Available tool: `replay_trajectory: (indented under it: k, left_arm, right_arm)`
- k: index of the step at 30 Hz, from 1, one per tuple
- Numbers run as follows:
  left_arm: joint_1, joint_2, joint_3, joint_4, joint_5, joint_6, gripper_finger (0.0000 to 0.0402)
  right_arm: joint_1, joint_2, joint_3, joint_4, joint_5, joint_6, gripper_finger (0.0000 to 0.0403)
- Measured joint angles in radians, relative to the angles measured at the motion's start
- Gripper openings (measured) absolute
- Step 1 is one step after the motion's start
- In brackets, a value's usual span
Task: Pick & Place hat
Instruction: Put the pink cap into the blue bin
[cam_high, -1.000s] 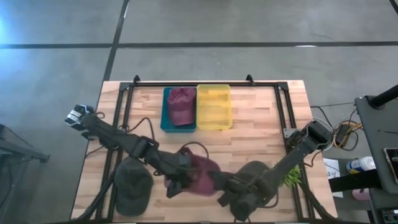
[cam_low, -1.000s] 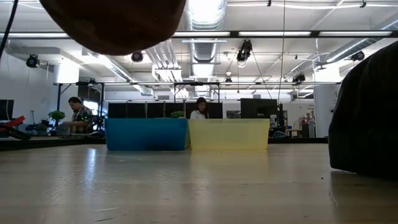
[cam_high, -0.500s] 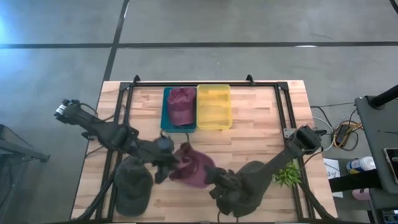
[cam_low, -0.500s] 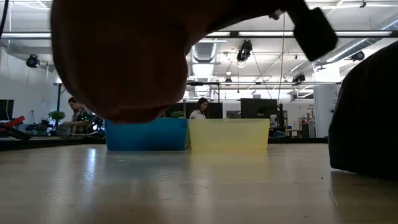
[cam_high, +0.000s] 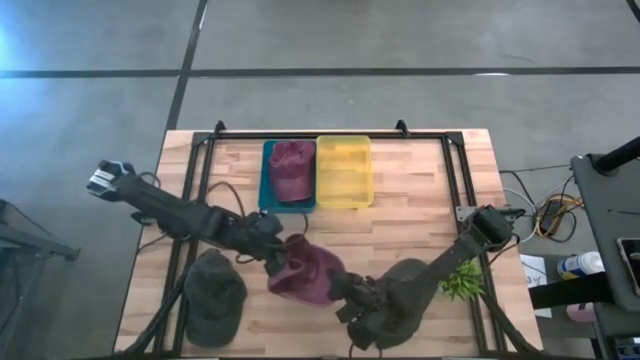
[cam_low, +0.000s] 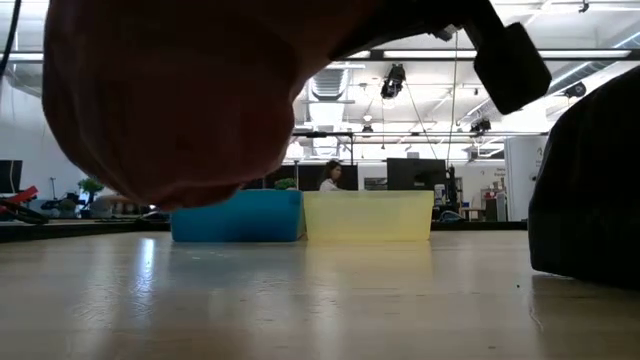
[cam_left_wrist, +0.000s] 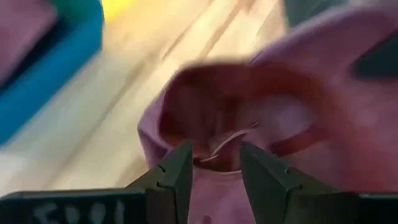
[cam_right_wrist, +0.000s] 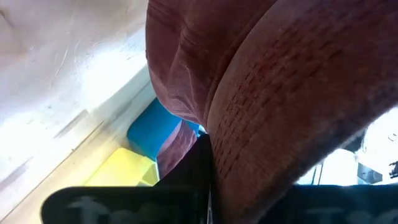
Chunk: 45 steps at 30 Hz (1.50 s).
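**Right gripper holding the maroon hat above the table**

The right gripper is pinching the maroon hat with fingers fully closed on its fabric. The left gripper is at the hat's edge with partly spread fingers, holding nothing. The hat is hanging above the wooden table, nearer than the blue bin and yellow bin.

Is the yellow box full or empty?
Empty. From above, the yellow box shows only its bare ribbed bottom, while the blue box beside it has a maroon hat in it.
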Motion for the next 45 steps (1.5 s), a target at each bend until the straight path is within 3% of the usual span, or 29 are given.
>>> replay_trajectory:
  k: [10, 16, 22, 30, 41, 45]
  left_arm:
    - [0.024, 0.024, -0.199, 0.212, 0.034, -0.062, 0.0126]
    - [0.049, 0.076, -0.278, 0.566, 0.041, -0.039, 0.0126]
    - [0.060, 0.156, -0.296, 0.786, 0.163, -0.043, 0.0126]
    - [0.044, 0.150, -0.250, 0.780, 0.235, -0.050, 0.0126]
    - [0.032, 0.125, -0.138, 0.759, 0.191, 0.090, 0.0126]
    - [0.018, 0.120, -0.115, 0.663, 0.146, 0.113, 0.0126]
  right_arm:
    - [-0.003, 0.006, 0.000, 0.011, -0.021, 0.040, 0.0013]
    - [-0.010, 0.006, -0.008, 0.081, -0.090, 0.008, 0.0013]
    - [-0.023, 0.006, -0.013, 0.109, -0.097, -0.013, 0.0013]
    - [-0.067, 0.007, -0.078, 0.119, -0.090, 0.013, 0.0013]
    - [-0.087, 0.007, -0.149, 0.116, -0.168, 0.099, 0.0013]
    - [-0.081, 0.007, -0.157, 0.118, -0.195, 0.143, 0.0013]
